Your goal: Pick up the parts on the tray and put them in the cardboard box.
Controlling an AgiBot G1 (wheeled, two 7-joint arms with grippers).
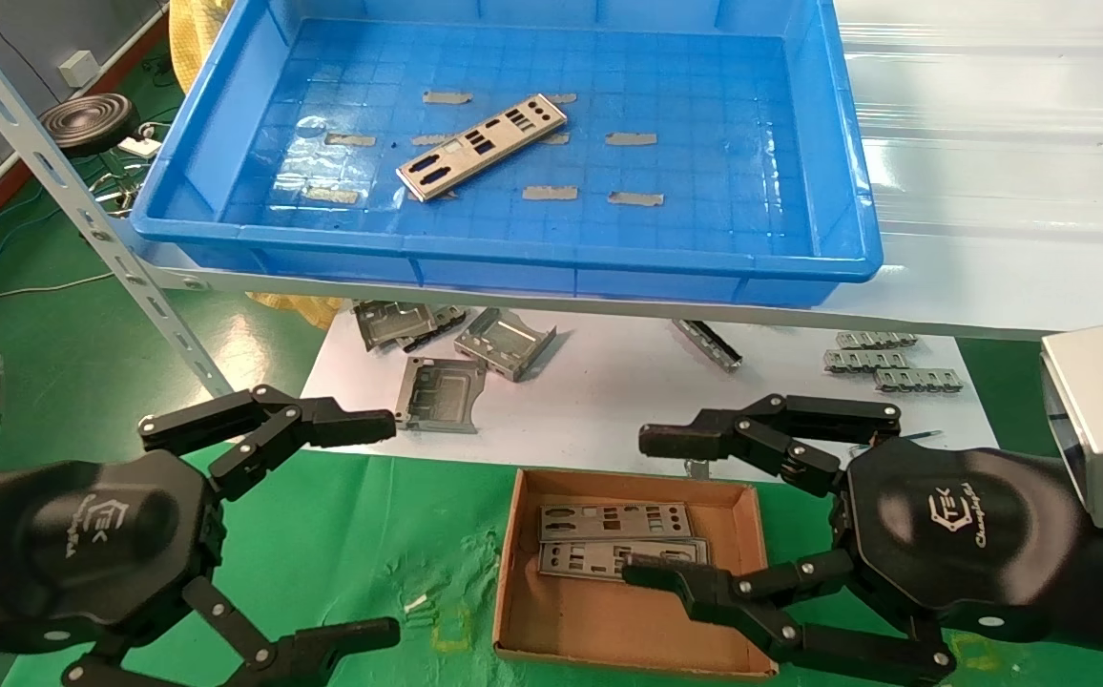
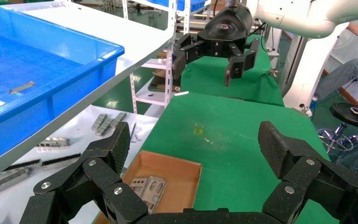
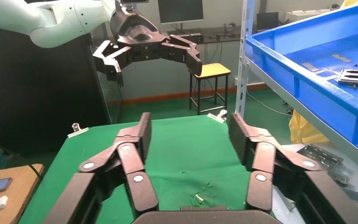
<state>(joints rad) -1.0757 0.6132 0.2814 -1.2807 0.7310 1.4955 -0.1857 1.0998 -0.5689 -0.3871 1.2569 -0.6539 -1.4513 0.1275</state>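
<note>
Head view shows one part (image 1: 482,146) left on the blue tray (image 1: 551,262), near the middle of its floor, its long axis slanting from the front left toward the back right corner. My left gripper (image 1: 375,525), wide open, and right gripper (image 1: 642,510), partly closed, both hang empty over the green mat, the right beside the cardboard box (image 1: 623,639) (two plates already lie inside). The part lies ahead and up; I judge neither arm clearly nearer.
</note>
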